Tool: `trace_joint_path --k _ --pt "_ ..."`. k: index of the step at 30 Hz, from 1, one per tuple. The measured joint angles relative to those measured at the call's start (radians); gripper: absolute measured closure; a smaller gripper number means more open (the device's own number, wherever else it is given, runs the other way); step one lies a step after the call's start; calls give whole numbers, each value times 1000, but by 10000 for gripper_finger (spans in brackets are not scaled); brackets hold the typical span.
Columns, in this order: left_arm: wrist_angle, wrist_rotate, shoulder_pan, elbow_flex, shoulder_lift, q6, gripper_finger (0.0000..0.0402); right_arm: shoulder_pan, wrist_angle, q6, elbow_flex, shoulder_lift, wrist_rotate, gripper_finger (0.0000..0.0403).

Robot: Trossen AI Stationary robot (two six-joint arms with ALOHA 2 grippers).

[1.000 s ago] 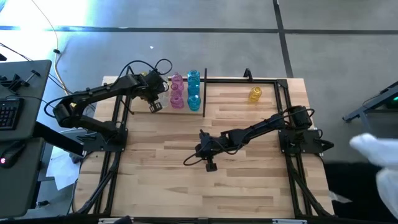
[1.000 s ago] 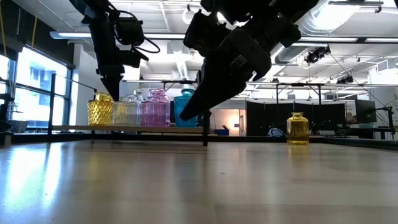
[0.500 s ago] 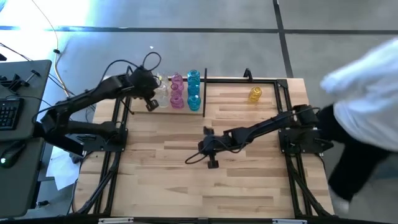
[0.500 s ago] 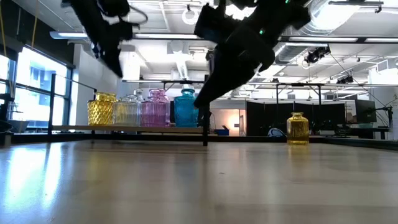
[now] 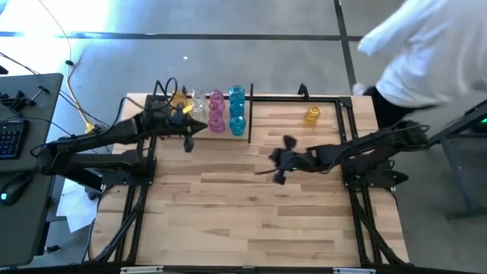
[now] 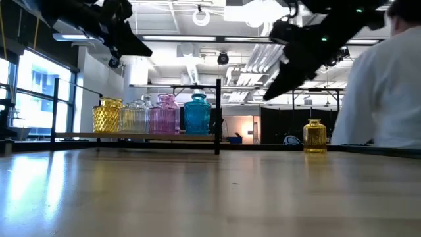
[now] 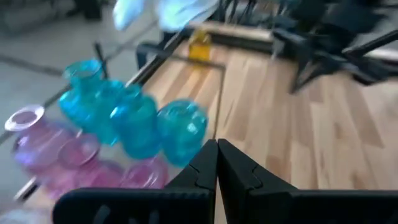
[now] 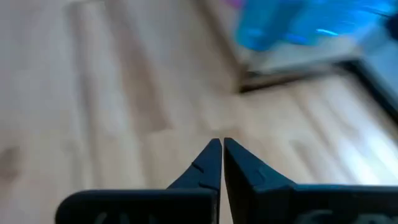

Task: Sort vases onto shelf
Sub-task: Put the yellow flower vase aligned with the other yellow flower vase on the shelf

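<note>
Several vases stand in rows at the shelf's (image 5: 297, 97) far left: yellow (image 5: 179, 99), clear (image 5: 197, 105), pink (image 5: 217, 111) and teal (image 5: 237, 111), left of the upright divider rod (image 5: 250, 114). One yellow vase (image 5: 312, 116) stands alone at the far right. All rest on their bases, the rows on the raised shelf and the lone one on the planks. My left gripper (image 5: 189, 141) hovers shut just near of the rows; its wrist view shows the teal vases (image 7: 124, 118) close ahead. My right gripper (image 5: 278, 173) hangs shut above the table's middle, well clear of every vase.
A person in a white top (image 5: 426, 46) leans over the table's far right corner, close to the lone yellow vase (image 6: 314, 135) in the low view. A desk with a keyboard (image 5: 11, 137) stands off the left edge. Bare planks (image 5: 243, 221) fill the near half.
My left gripper has risen away from the vase rows and tipped up from pointing down to nearly level. My right gripper has lifted and gone toward the table's right edge. Both stay shut. The person in white has come in along the right side to the far right corner.
</note>
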Motion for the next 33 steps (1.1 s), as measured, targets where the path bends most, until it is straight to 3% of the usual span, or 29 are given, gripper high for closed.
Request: trace_joint_path --k 8,12,17,28,33 --pt "404 7 -93 -248 -19 -57 401 -20 -104 330 -208 -332 350 402" --pt "636 6 -116 -374 -19 -124 401 -100 -192 435 -255 -441 426 402" --pt "789 5 -122 -473 -19 -171 401 -243 -207 407 -261 -470 425 360" --pt "841 -9 -122 -502 -19 -164 401 -550 -206 446 -262 -453 303 159" --pt "836 -9 -122 -502 -19 -156 401 -641 -172 439 -262 -411 243 127"
